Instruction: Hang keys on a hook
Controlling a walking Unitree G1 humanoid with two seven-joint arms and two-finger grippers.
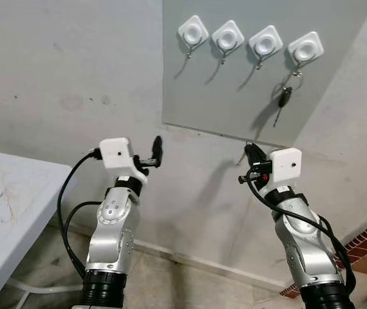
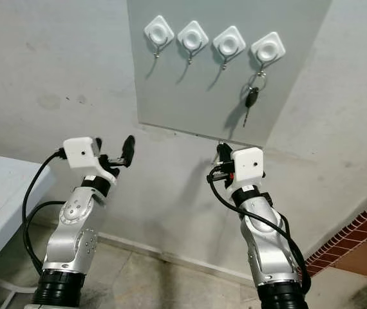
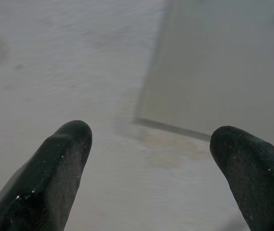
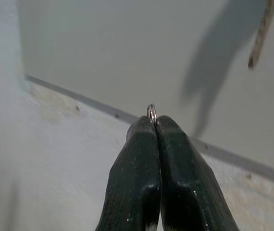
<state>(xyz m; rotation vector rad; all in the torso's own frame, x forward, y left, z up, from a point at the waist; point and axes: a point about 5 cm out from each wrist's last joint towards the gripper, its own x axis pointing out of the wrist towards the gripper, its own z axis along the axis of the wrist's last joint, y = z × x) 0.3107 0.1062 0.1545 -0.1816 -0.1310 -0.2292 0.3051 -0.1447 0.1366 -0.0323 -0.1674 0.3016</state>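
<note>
The right gripper (image 4: 152, 126) is pointing up at the wall, its two black fingers pressed tightly together on a small metal key ring (image 4: 151, 112), whose loop is just peeking out past the fingertips. Whether keys are dangling below that ring cannot be made out. Above the right gripper and a little to its right, one set of keys (image 1: 284, 98) is already hanging from the rightmost hook (image 1: 305, 48) on a grey wall panel (image 1: 235, 96). Three more white hooks are sitting empty in a row, up and to the left of this gripper; the nearest empty hook (image 1: 265, 44) is almost straight overhead.

Across from it, well apart, the left gripper (image 3: 149, 159) is holding its fingers wide open, gripping nothing, aimed at the panel's lower corner. Below and left of it, a white bench (image 1: 9, 212) is standing by the wall.

Likely risk: so little of the ring is showing that the hook tip may strike the fingertips instead of threading it, and the ring could slip free and drop to the floor.
</note>
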